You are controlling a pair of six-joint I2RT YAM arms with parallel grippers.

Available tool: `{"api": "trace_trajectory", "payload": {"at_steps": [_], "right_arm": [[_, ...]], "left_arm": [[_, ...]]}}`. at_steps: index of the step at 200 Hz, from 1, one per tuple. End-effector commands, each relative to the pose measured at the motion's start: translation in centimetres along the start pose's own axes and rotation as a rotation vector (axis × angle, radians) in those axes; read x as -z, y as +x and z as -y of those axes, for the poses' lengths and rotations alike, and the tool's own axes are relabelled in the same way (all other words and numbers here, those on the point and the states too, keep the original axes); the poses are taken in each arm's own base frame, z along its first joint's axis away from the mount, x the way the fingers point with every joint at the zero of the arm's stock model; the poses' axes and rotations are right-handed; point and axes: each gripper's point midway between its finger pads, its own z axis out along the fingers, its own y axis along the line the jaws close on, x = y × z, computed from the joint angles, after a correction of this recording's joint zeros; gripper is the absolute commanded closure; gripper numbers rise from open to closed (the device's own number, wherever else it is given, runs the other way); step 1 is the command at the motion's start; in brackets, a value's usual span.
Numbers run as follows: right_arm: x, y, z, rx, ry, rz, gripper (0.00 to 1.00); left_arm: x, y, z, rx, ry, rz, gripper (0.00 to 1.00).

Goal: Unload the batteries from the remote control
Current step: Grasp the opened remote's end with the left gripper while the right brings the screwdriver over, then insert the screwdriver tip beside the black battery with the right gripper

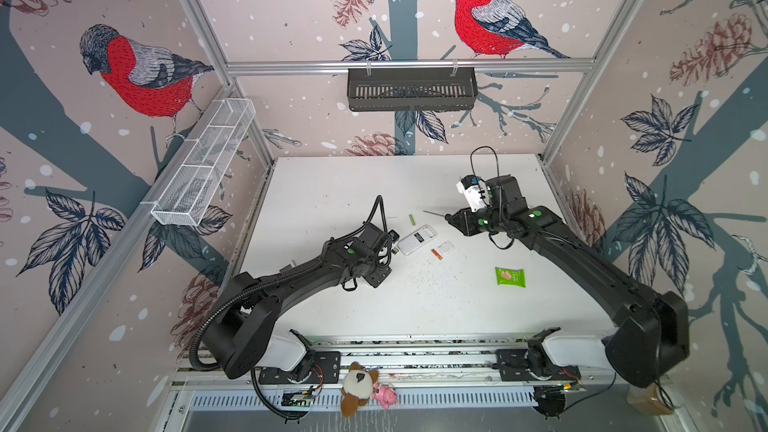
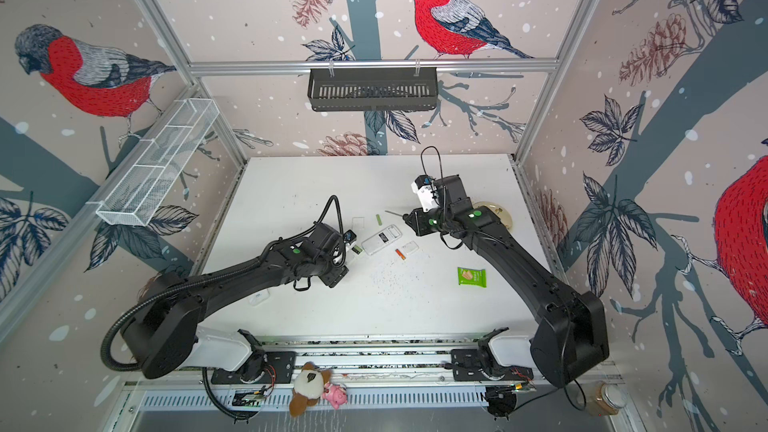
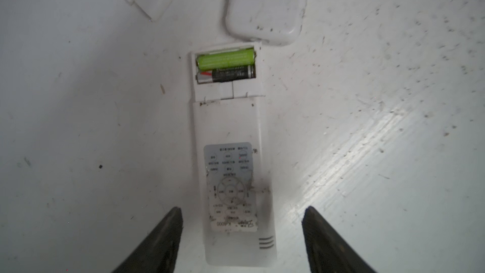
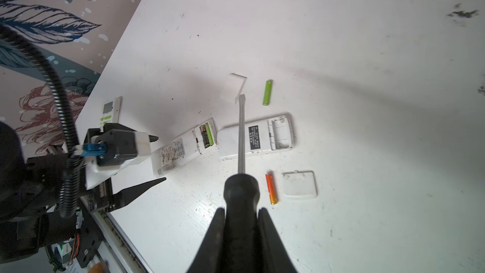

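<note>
The left tool stood wide open and empty, its fingers either side of the small remote's near end, not gripping it. Farther out, that remote's open bay held a green battery and a black battery, side by side. The right tool was clamped on a screwdriver. Just beside its handle lay an orange battery on the counter. Under the shaft lay the big remote, its bay empty. Past the tip lay a loose battery. The task looked roughly half done, with two batteries out and two left.
</note>
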Motion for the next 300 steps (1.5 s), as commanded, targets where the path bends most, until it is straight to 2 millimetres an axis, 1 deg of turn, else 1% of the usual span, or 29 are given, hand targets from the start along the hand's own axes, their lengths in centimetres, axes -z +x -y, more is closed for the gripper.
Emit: {"api": "trace_trajectory", "payload": {"at_steps": [1,37,60,76,98,123,151,161,181,202,232,252,278,300], "right_arm": [[-1.2,-1.5,-1.5,0.001,-0.054,0.024,0.99],[-3.2,-1.1,-3.3,0.032,-0.073,-0.032,0.99],[-4.1,-0.6,-3.6,0.030,-0.076,-0.071,0.99],[-4.5,-0.3,-3.6,0.033,-0.072,-0.094,1.00],[-5.0,0.0,-3.5,0.040,-0.061,-0.111,0.99],[-5.5,0.5,-3.6,0.036,-0.059,-0.139,0.99],[-5.9,1.5,-3.4,0.039,-0.036,-0.202,0.99],[-6.0,2.2,-3.2,0.042,-0.017,-0.247,0.99],[-6.1,3.6,-2.8,0.044,0.015,-0.332,0.99],[-6.0,4.5,-2.7,0.029,0.030,-0.394,0.99],[-5.5,4.8,-3.9,0.015,-0.004,-0.442,0.99],[-5.4,5.3,-4.5,0.006,-0.009,-0.491,0.99],[-5.7,6.1,-4.2,-0.019,0.015,-0.554,0.99],[-5.7,6.4,-3.7,-0.029,0.044,-0.586,0.99]], "left_arm": [[-0.8,0.7,-0.8,-0.011,-0.033,-0.035,0.27],[-1.9,1.8,-1.7,0.006,-0.034,-0.096,0.27],[-2.6,2.4,-2.1,0.016,-0.027,-0.134,0.28],[-2.9,2.7,-1.6,0.009,0.014,-0.146,0.30],[-3.4,3.2,-1.5,0.004,0.022,-0.163,0.33],[-3.6,3.4,-0.5,-0.012,0.080,-0.172,0.43],[-3.7,3.2,0.2,-0.016,0.120,-0.142,0.47],[-3.8,3.2,0.4,-0.017,0.130,-0.140,0.48],[-3.9,3.0,1.0,-0.012,0.160,-0.124,0.53],[-4.0,3.1,0.9,-0.017,0.144,-0.126,0.56],[-3.7,2.7,1.0,-0.054,0.102,-0.100,0.61],[-3.6,2.7,1.6,-0.109,0.066,-0.089,0.64],[-3.8,3.2,1.8,-0.154,0.019,-0.111,0.68],[-3.8,3.0,1.8,-0.171,0.001,-0.119,0.70]]}}
